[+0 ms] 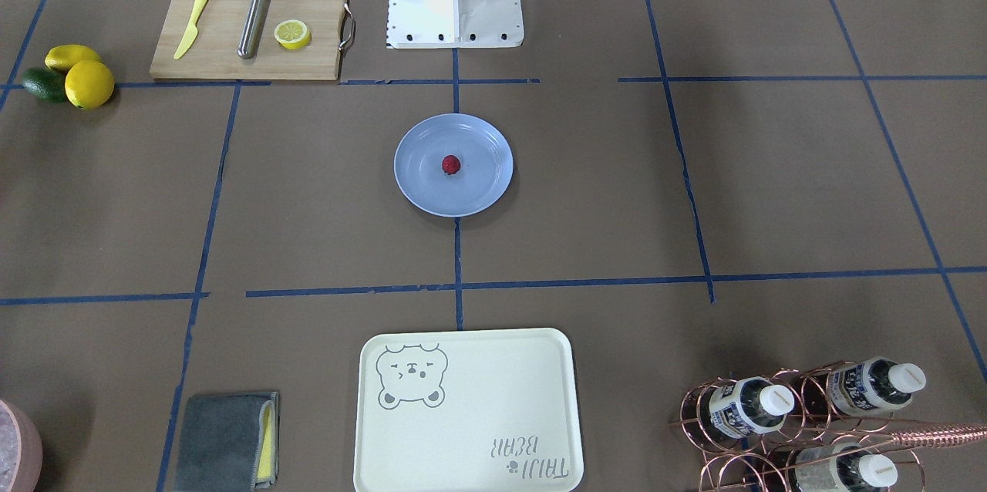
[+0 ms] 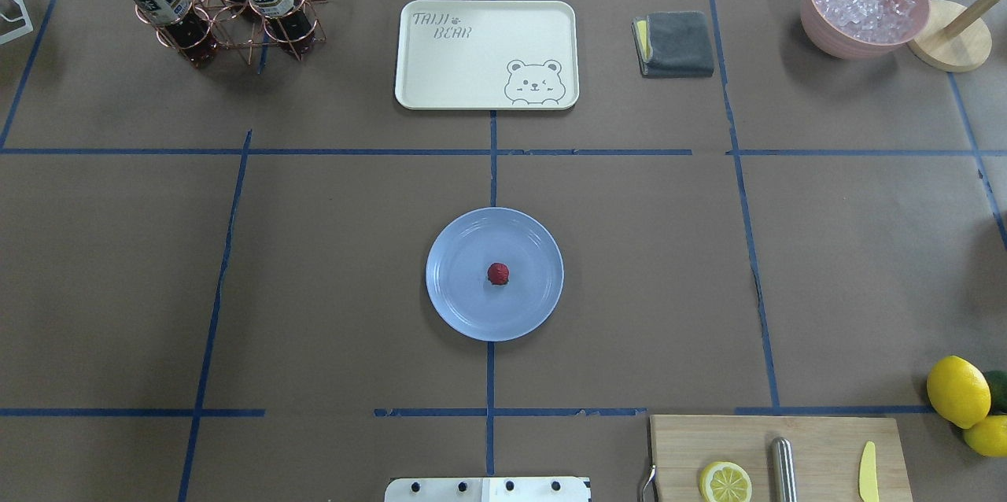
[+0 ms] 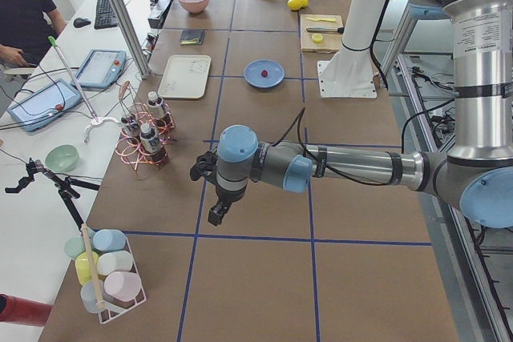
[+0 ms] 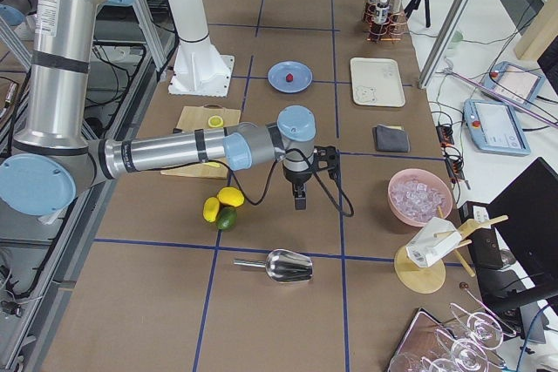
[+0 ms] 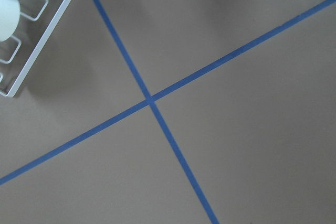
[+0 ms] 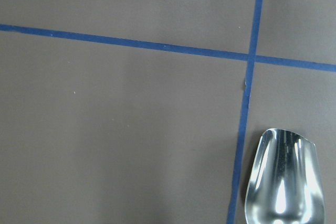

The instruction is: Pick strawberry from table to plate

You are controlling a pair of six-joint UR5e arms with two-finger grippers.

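Note:
The small dark-red strawberry (image 1: pixel 451 164) (image 2: pixel 497 274) lies in the middle of the pale blue plate (image 1: pixel 416 187) (image 2: pixel 456 309) at the centre of the brown table (image 1: pixel 694 191). No gripper is near it. The left gripper (image 3: pixel 216 215) hangs over bare table far from the plate, seen only in the exterior left view; I cannot tell whether it is open or shut. The right gripper (image 4: pixel 299 204) points down beside the lemons, seen only in the exterior right view; its state I cannot tell either. Both wrist views show table and tape lines, the left one also a corner of the white cup rack, the right one the metal scoop.
A cream bear-print tray (image 2: pixel 472 53) lies beyond the plate. A cutting board (image 2: pixel 818 439) holds a lemon half, a metal tube and a yellow knife. Lemons (image 2: pixel 957 390), a bottle rack (image 2: pixel 212 6), a grey cloth (image 2: pixel 676 42), an ice bowl (image 2: pixel 861 2) and a metal scoop (image 6: pixel 283 182) ring the table. A person (image 3: pixel 24 14) sits at the side.

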